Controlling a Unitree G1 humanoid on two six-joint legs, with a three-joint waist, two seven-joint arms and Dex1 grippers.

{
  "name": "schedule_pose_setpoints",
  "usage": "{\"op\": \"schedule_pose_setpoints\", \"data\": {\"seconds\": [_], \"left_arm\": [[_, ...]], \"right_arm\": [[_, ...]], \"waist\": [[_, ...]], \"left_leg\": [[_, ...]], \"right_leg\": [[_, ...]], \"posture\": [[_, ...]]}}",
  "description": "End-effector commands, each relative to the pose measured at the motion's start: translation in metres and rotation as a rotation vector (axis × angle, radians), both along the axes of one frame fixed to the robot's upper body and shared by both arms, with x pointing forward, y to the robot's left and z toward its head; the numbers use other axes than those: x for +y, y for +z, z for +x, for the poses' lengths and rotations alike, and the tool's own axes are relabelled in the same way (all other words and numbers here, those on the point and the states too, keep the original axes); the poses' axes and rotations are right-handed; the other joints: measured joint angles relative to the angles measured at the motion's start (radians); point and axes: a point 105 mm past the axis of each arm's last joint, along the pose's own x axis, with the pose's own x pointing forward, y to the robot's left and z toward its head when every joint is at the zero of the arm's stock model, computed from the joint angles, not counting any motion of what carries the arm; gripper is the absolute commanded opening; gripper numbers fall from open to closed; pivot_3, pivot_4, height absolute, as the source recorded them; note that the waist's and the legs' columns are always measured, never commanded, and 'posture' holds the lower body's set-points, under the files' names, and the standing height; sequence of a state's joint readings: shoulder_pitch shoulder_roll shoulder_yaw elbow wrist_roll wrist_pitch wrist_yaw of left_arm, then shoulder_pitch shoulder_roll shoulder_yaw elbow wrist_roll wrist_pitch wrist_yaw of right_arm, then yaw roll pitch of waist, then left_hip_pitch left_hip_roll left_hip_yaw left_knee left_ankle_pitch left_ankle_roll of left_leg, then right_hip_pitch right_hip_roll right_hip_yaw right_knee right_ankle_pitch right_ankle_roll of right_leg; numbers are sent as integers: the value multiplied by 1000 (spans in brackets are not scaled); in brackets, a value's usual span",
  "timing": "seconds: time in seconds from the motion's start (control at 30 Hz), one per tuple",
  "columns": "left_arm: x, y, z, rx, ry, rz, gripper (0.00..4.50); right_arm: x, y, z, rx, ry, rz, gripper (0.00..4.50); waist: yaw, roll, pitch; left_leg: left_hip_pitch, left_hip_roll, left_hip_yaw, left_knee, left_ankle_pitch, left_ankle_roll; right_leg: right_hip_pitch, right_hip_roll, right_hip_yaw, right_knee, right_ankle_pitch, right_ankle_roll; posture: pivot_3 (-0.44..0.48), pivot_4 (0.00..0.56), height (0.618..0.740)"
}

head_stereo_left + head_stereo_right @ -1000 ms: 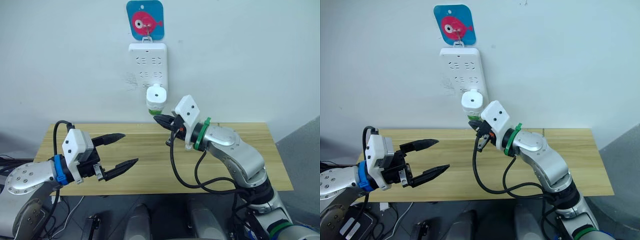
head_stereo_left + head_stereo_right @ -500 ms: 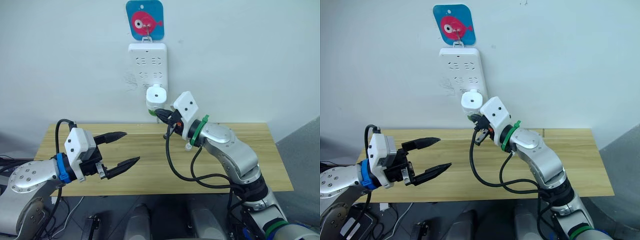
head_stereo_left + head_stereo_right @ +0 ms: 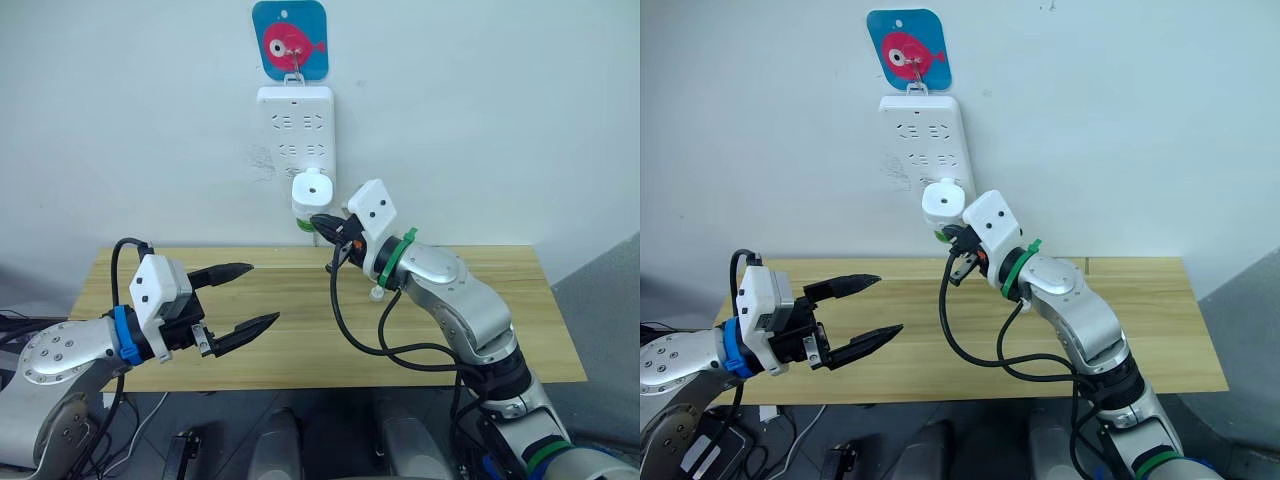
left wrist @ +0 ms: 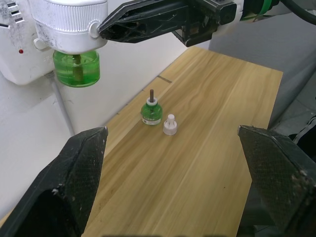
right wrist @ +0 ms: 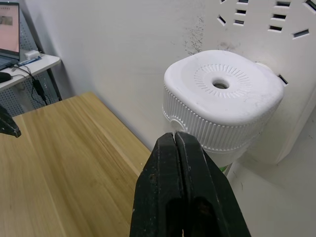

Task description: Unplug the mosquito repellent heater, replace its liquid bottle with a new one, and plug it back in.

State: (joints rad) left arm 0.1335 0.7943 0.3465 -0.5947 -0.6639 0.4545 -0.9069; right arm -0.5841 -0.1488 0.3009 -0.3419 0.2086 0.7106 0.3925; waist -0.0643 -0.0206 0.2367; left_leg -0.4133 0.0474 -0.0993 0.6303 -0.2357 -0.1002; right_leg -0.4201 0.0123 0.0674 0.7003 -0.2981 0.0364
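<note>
Mosquito repellent heater (image 3: 312, 188) was plugged into wall power strip (image 3: 295, 127), long axis vertical, hole face up, green bottle below. R gripper (image 3: 319, 222) fingers pressed together, holding nothing, tips at heater's side; moved level vs 1 s ago. L gripper (image 3: 253, 296) wide open, empty. On table (image 3: 300, 340): 1 spare bottle (image 4: 151, 111), 1 cap (image 4: 170, 125).

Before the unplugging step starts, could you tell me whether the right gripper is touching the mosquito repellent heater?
Cannot tell. In the left wrist view the right gripper, fingers shut, has its tip at the mosquito repellent heater's ribbed side, with no plain gap or contact.
</note>
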Motion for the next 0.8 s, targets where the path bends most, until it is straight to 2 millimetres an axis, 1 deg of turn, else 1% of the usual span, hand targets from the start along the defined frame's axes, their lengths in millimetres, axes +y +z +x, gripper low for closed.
{"op": "schedule_pose_setpoints", "data": {"seconds": [0.03,0.33,0.47,0.6,0.73,0.8], "left_arm": [[-2,4,0,-26,-12,2,4500],[-1,3,1,-25,-9,0,4500],[-2,3,1,-25,-9,-1,4500],[0,2,3,-23,-2,-4,4500],[4,2,5,-20,15,-19,4500],[8,1,7,-24,30,-19,4500]], "right_arm": [[-6,20,7,-65,-58,40,39],[-17,19,22,-53,-172,34,39],[-21,17,24,-52,-201,23,39],[-17,21,16,-32,-144,57,39],[-8,24,-7,-14,19,69,39],[-7,24,-19,-29,90,49,39]], "waist": [[0,0,0],[0,0,0],[0,0,0],[0,0,0],[0,-1,0],[-1,-1,0]], "left_leg": [[0,0,0,0,0,0],[3,0,0,1,3,-2],[5,-1,0,1,4,-2],[6,0,0,1,5,-2],[5,-1,0,1,5,-2],[5,-1,0,0,5,-2]], "right_leg": [[0,0,0,0,0,0],[0,0,0,7,1,-1],[0,1,1,11,1,-1],[0,1,1,12,1,-1],[0,1,1,12,1,-1],[0,1,1,11,1,-1]], "posture": [[-35,205,725],[-36,203,725],[-39,201,725],[-42,200,725],[-45,197,725],[-47,195,725]]}}
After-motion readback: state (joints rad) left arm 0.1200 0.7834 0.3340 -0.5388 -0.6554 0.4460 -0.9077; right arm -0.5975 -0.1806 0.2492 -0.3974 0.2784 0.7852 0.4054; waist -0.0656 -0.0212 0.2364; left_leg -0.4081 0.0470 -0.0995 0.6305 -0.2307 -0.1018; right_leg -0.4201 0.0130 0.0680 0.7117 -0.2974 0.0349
